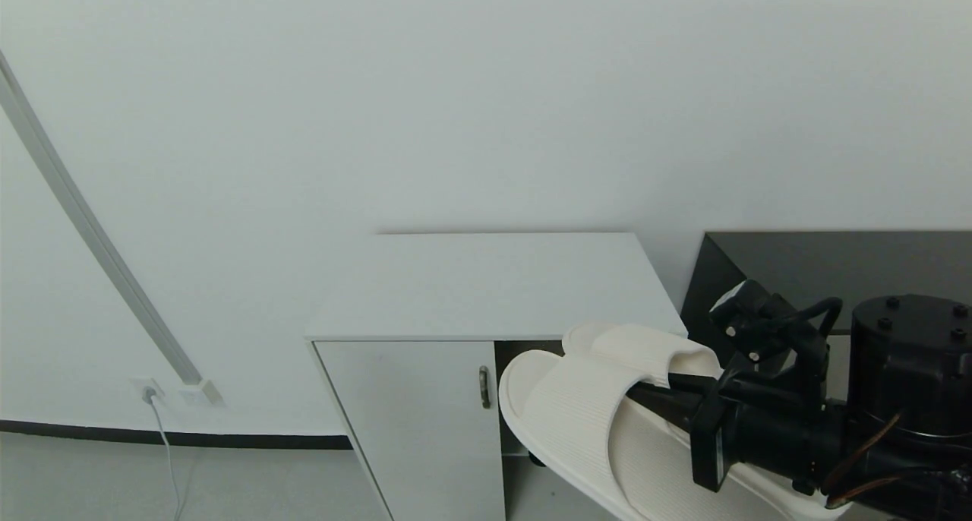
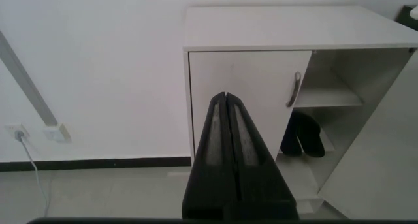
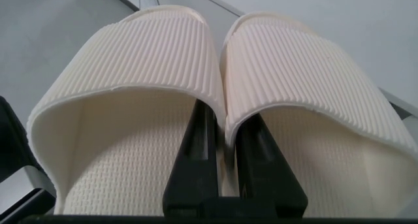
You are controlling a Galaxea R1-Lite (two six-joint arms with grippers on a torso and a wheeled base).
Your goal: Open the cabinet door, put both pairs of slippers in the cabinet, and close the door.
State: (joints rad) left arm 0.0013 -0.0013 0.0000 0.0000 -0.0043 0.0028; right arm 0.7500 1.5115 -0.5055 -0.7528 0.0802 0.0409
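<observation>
My right gripper (image 1: 668, 390) is shut on a pair of cream ribbed slippers (image 1: 577, 415), held in front of the white cabinet (image 1: 486, 285) at its right half. Its black fingers (image 3: 202, 145) reach under the straps and pinch the two slippers' (image 3: 163, 61) inner sides together. The cabinet's left door (image 1: 410, 422), with a metal handle (image 1: 484, 386), is closed. Its right door (image 2: 379, 165) is swung open. Inside, a pair of black slippers (image 2: 304, 136) sits on the lower level under a shelf (image 2: 326, 96). My left gripper (image 2: 225, 100) is shut and empty, pointing at the closed door (image 2: 248, 100).
A wall socket with a white cable (image 1: 148, 392) and a slanted grey conduit (image 1: 91, 232) are on the wall to the left. A dark tabletop (image 1: 835, 263) stands right of the cabinet. Grey floor (image 1: 190, 483) lies open on the left.
</observation>
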